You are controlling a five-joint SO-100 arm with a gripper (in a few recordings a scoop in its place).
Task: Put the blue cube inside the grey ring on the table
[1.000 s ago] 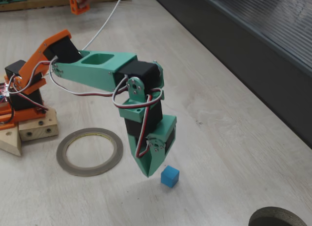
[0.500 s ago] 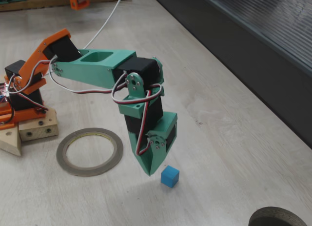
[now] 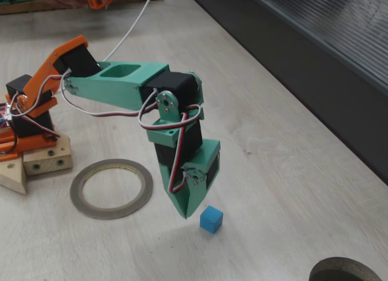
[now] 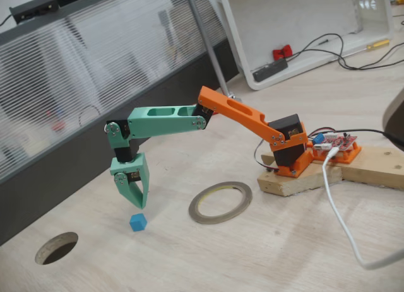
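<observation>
Blue cube [image 3: 211, 219] sits just beside the raised gripper [image 3: 187, 213].

You have the cube [image 3: 211, 219] on the table [image 3: 285, 172], right of the ring [image 3: 111, 188] and well apart; gripper [image 3: 187, 215] hangs between them, just beside the cube.

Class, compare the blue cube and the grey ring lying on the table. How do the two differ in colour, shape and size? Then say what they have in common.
Colour: the blue cube is bright sky-blue; the grey ring is dull grey-brown with a yellowish inner edge.
Shape: the cube is a solid block; the ring is thin, flat and open in the middle.
Size: the cube is much smaller than the ring's opening.
Shared: both rest on the table, apart from each other, and the gripper holds neither.
</observation>
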